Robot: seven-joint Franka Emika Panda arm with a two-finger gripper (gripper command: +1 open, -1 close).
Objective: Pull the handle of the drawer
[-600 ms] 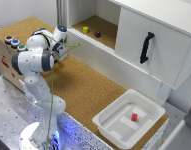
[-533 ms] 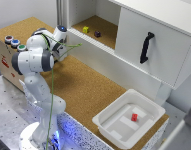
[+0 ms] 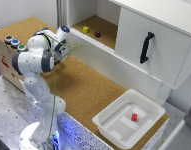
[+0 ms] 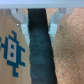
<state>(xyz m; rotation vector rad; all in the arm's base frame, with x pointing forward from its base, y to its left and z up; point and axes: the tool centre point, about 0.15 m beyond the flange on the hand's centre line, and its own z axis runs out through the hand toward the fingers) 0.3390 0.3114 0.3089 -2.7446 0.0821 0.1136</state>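
The drawer (image 3: 6,59) is the tan wooden box at the exterior view's left, with three coloured caps on top. Its handle is hidden in the exterior view. My white arm bends over the box's right end, and my gripper (image 3: 58,48) is mostly hidden behind the arm's links. In the wrist view the gripper (image 4: 39,19) is partly open, its pale fingertips (image 4: 56,16) fairly close together. Between them runs a dark band (image 4: 39,50), with a tan face bearing a blue print (image 4: 11,47) on one side. I cannot tell whether that band is the handle.
A cork mat (image 3: 90,90) covers the table. A white cabinet with a black curved door handle (image 3: 146,47) stands behind, with two small blocks (image 3: 86,29) in its open shelf. A white tub (image 3: 130,120) holding a red block sits at the front right.
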